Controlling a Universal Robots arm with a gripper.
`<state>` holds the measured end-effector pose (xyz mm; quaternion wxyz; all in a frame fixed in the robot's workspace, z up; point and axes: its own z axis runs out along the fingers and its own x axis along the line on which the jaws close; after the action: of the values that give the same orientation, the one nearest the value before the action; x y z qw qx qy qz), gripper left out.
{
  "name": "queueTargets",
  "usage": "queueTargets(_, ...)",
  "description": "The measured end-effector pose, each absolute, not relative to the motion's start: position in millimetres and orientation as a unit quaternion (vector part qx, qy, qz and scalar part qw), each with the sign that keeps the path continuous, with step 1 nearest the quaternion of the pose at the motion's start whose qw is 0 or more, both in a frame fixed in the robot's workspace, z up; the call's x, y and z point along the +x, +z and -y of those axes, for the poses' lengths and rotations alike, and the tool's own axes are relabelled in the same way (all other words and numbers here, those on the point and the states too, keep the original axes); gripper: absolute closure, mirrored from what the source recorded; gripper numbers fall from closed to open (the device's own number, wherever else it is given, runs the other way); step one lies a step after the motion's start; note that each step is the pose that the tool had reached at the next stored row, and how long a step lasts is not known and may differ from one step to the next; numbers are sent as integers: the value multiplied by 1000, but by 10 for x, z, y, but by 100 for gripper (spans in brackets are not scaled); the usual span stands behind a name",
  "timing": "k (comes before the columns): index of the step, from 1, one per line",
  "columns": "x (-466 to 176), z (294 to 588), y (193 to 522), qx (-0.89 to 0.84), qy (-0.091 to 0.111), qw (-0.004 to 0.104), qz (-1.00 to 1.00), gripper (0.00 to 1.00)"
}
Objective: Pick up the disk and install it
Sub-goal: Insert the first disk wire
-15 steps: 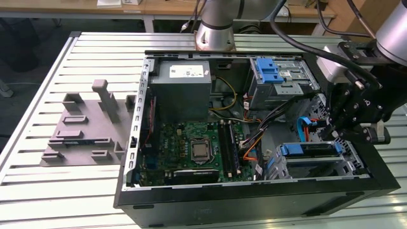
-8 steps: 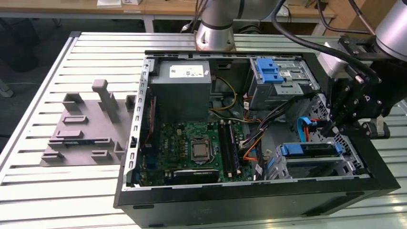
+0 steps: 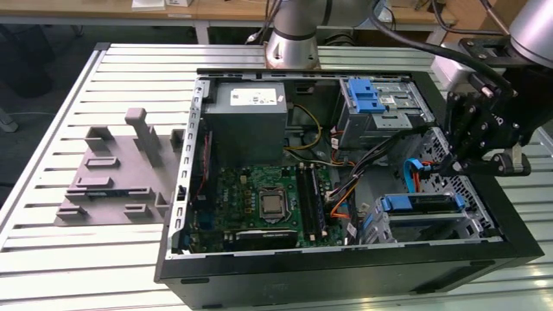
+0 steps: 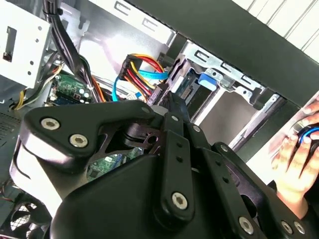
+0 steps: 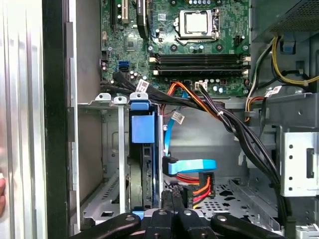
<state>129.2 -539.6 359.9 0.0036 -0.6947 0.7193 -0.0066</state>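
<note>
Evidently, the disk is lodged edge-on in a slot of the drive cage, at a corner of the open computer case, which is laid on its side on the slatted tabletop. Its blue carrier frame is turned toward the case opening, presumably so that the tab can be reached from above. The end effector is held just beside the cage, over the blue data cable and the power leads. Its fingers are drawn narrowly together, and nothing is seen gripped between them. The pickup is thus judged done and the disk placed in its bay. Whether it is fully seated or cabled cannot be told. A hand is rested outside the case wall.
</note>
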Motion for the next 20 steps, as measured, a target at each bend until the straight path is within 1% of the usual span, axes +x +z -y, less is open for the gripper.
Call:
queueTargets(10, 1226, 5369, 3668, -695, -17, 15, -719, 89)
queueTargets(16, 1211, 5348, 3668, -694, -19, 15, -719, 89)
queueTargets(20, 1177, 5327, 3668, -694, -26, 18, -719, 89)
